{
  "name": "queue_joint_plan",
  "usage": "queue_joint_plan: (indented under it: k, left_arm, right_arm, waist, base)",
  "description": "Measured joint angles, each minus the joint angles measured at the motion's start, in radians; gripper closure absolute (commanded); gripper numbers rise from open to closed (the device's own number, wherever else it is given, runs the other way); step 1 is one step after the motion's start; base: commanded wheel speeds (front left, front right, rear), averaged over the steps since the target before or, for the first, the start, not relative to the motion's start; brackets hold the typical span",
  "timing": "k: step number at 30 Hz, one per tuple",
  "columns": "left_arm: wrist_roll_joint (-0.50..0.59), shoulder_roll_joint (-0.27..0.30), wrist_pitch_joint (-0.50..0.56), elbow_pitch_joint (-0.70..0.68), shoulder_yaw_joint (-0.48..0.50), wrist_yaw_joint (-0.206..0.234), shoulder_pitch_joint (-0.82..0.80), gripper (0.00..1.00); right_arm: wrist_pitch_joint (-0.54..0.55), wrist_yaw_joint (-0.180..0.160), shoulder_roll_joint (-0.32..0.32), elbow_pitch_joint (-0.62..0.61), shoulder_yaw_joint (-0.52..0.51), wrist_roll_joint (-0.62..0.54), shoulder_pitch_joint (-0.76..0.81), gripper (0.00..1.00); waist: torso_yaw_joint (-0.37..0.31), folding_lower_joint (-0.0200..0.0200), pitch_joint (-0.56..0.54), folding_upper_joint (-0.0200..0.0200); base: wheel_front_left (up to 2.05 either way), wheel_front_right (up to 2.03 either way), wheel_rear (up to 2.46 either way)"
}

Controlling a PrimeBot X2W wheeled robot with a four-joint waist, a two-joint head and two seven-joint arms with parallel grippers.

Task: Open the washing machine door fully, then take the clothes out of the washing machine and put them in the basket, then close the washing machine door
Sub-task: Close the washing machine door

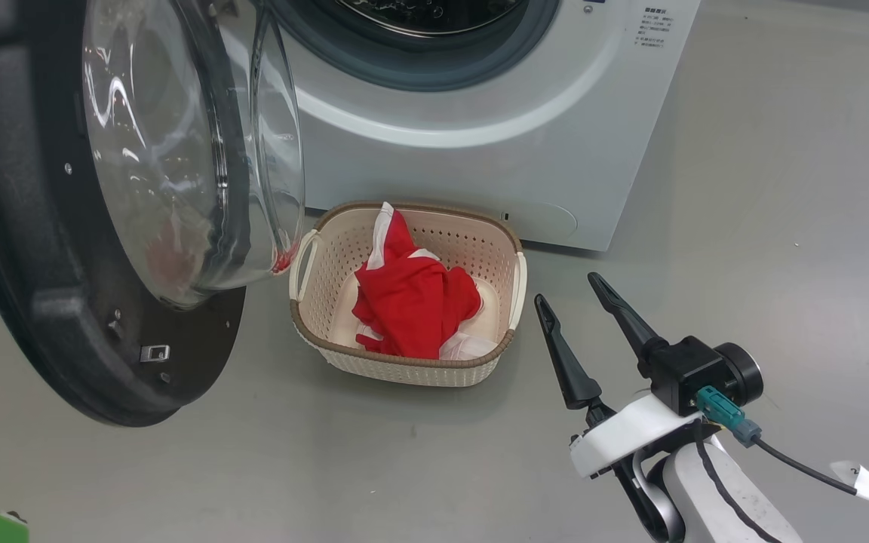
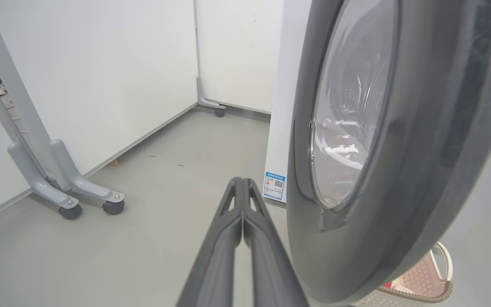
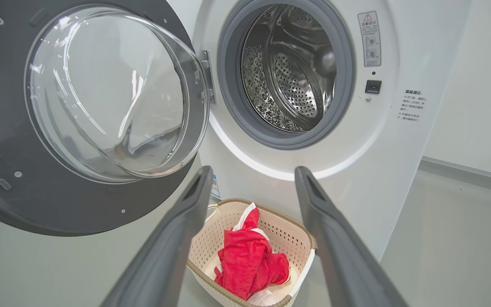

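- The washing machine [image 3: 382,140] was white, its seal [image 3: 229,85] grey, its drum [image 3: 292,85] shiny steel dotted with holes.
- The washing machine door [image 1: 19,226] had a black rim around clear glass.
- The clothes [image 1: 416,302] were bright red with white patches.
- The basket [image 1: 404,369] was cream, peppered with small holes, under a brown woven-look rim.
- The label [image 2: 274,186] on the machine's side was blue and white.
- The floor [image 1: 781,226] was plain grey.
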Motion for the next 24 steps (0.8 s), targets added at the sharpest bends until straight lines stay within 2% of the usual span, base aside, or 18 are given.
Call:
queue_joint_plan:
  k: [5, 12, 17, 24]
  left_arm:
    - [-0.017, 0.025, 0.0, -0.01, 0.012, 0.0, -0.01, 1.0]
    - [-0.171, 0.025, 0.041, -0.031, 0.024, 0.0, -0.072, 1.0]
    - [-0.405, 0.009, 0.129, -0.042, 0.061, 0.0, -0.124, 1.0]
    - [-0.763, -0.067, 0.306, -0.021, 0.164, 0.0, -0.19, 1.0]
  right_arm:
    - [0.0, 0.0, 0.0, 0.0, 0.0, 0.0, 0.0, 0.0]
    - [0.0, 0.0, 0.0, 0.0, 0.002, 0.009, 0.0, 0.0]
    - [0.0, 0.0, 0.0, 0.0, 0.004, 0.009, 0.0, 0.0]
    - [0.0, -0.001, 0.0, 0.0, 0.004, 0.009, 0.0, 0.0]
  waist:
    - [0.002, 0.0, 0.002, 0.0]
    - [0.002, 0.0, 0.004, 0.0]
    - [0.001, 0.0, 0.005, 0.0]
    - [-0.006, 0.0, 0.006, 0.0]
  base:
    - [0.0, 0.0, 0.0]
    - [0.0, 0.0, 0.0]
    - [0.0, 0.0, 0.0]
    - [0.0, 0.0, 0.0]
